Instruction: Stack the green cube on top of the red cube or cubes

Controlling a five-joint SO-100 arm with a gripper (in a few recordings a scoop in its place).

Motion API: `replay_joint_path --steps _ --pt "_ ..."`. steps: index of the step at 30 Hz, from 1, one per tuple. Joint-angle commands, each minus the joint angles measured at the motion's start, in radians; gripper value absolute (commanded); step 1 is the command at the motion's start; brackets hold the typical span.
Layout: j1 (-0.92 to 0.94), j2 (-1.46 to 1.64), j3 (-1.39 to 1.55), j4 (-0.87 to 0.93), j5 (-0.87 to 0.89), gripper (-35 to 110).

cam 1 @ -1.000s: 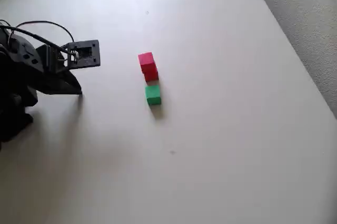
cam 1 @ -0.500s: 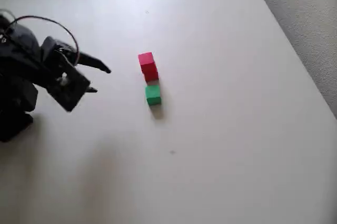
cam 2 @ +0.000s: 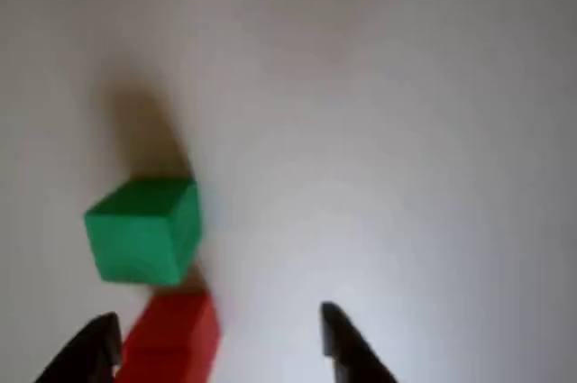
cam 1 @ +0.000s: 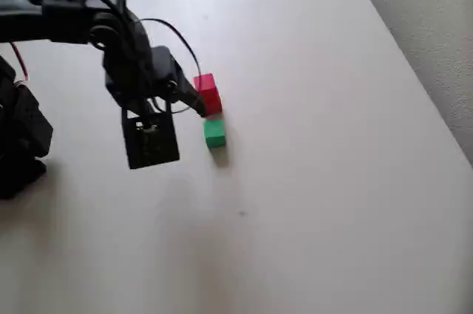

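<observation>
One matte green cube (cam 2: pixel 144 230) beside blocky red cubes (cam 2: pixel 171 333), pale smooth table (cam 1: pixel 310 203), black jaws spread apart

A plain pale table (cam 1: pixel 310 203) carries the cubes. In the overhead view the green cube (cam 1: pixel 214 133) rests on it near the middle, and the red cubes (cam 1: pixel 208 93) stand just beside it on its far side.
</observation>
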Motion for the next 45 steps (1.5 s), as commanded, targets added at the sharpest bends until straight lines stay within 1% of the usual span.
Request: replay_joint_path --steps 1,9,15,24,27,32,33,39,45 --pt "-0.028 -0.161 -0.196 0.003 0.072 27" --pt "-0.035 -0.285 -0.385 0.051 0.075 27" --pt "-0.031 -0.353 -0.436 0.044 0.071 26" --pt "-0.003 -0.433 -0.453 0.005 0.041 21" --pt "0.009 -0.453 -0.466 0.002 0.032 16" --pt "0.028 -0.474 -0.503 0.006 0.014 -2" --pt "0.031 -0.472 -0.508 0.012 0.014 -2" --pt "0.017 -0.423 -0.578 0.103 0.014 -2" --pt "-0.044 -0.407 -0.828 0.314 0.043 -2"
